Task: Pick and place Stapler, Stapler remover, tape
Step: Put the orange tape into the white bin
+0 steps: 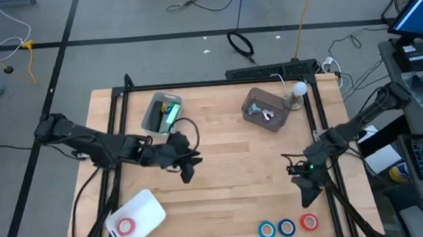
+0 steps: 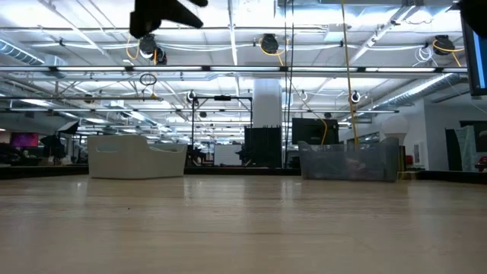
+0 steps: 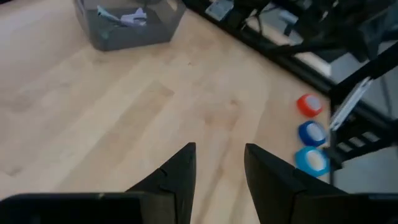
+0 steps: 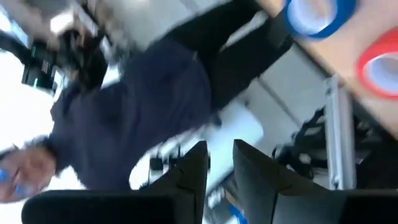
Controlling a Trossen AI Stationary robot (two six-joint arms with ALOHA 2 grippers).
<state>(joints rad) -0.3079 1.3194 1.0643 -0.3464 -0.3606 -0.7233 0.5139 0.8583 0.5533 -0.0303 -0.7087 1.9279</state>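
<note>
Near edge of table, high view: three tape rolls in a row close to R corner, light blue roll, dark blue roll, red roll, each just beside the next. Toward L near corner, a white tray w/ a fourth red tape roll lying in it.

Right gripper hangs by the R table edge, just beyond the row of three rolls, not touching them. Its wrist view shows the fingers w/ a narrow gap, nothing between them; a person in a dark top shows past the table, plus bits of the blue and red rolls.

Left gripper is mid-table, L of centre, above bare wood. Fingers stand apart w/ a moderate gap, holding nothing; same three rolls show farther off in that view.

Far side: a clear bin back-left w/ a green item inside, prob. a stapler but can't tell for sure. Back-right a grey bin w/ small pale metal pieces, maybe staple removers, too small to say. White bulb-like object just beside that bin.

Low view: both bins seen across the tabletop, arms mostly out of shot.
</note>
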